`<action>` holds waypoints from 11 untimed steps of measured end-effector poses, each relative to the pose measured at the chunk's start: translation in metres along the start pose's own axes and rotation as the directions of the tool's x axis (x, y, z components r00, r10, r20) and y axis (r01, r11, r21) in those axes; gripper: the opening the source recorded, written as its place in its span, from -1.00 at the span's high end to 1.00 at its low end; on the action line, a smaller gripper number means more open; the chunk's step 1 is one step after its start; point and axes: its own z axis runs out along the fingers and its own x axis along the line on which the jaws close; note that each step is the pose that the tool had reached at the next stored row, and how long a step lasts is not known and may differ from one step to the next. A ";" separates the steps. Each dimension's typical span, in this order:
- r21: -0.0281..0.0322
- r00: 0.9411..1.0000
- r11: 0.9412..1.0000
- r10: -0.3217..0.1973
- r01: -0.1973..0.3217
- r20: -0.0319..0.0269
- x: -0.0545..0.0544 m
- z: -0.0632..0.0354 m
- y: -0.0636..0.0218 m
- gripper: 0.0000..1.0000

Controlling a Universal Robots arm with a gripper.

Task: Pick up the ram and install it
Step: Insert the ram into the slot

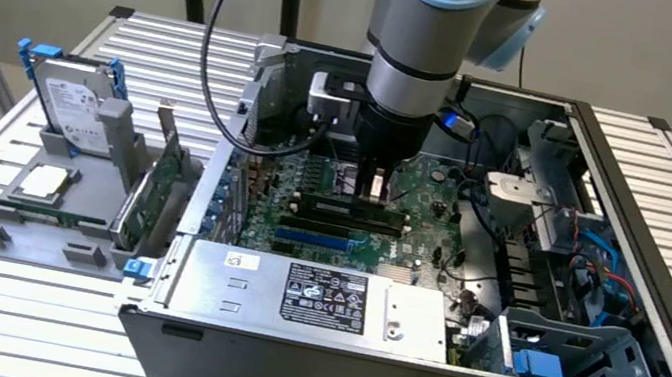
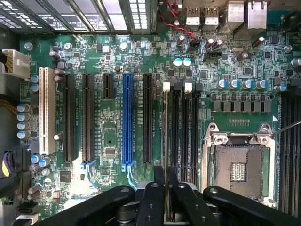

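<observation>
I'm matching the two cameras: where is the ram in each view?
Exterior view: the ram lies under the gripper, over the black slots.
Wrist view: the ram shows edge-on, a thin line running out from between the jaws to a white clip.
Shared landmark: the blue slot.

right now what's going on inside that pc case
The robot arm has its gripper down inside the open computer case, over the motherboard. It is shut on the ram, held edge-on in line with the black memory slots beside the empty processor socket. Whether the stick is fully seated cannot be told.
</observation>
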 end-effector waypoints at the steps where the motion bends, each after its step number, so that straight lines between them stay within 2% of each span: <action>1: 0.000 1.000 1.000 0.000 0.000 0.000 0.000 0.0002 0.0000 1.00; 6: 0.000 1.000 1.000 0.000 0.000 -0.001 -0.002 0.0017 -0.0001 1.00; 11: 0.001 1.000 1.000 0.000 0.000 -0.005 -0.004 0.0030 -0.0001 1.00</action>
